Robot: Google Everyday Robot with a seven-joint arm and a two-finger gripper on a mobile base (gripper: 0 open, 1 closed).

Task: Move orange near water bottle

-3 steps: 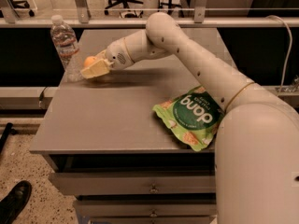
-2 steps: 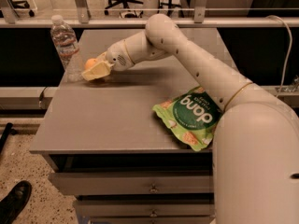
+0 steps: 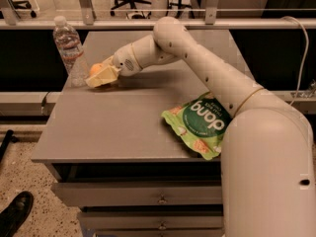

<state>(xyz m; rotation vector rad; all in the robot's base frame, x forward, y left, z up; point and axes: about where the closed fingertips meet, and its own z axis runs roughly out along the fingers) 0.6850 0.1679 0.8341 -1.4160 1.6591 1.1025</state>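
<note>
The clear water bottle (image 3: 70,50) with a white cap and white-and-red label stands upright at the far left corner of the grey table (image 3: 118,127). The orange (image 3: 95,68) is a small round fruit just to the right of the bottle's base, partly hidden. My gripper (image 3: 100,76) reaches across the table from the right and its pale yellow fingers (image 3: 104,78) are opening beside the orange, low over the tabletop and a short way from the bottle.
A green snack bag (image 3: 201,126) lies at the table's right front, partly under my arm. Drawers (image 3: 148,199) sit below the tabletop. A rail (image 3: 98,23) runs behind the table. A dark shoe (image 3: 15,214) is on the floor at lower left.
The gripper by the orange is opening but has barely moved; it stays beside the bottle's base, perhaps slightly lower toward the table.
</note>
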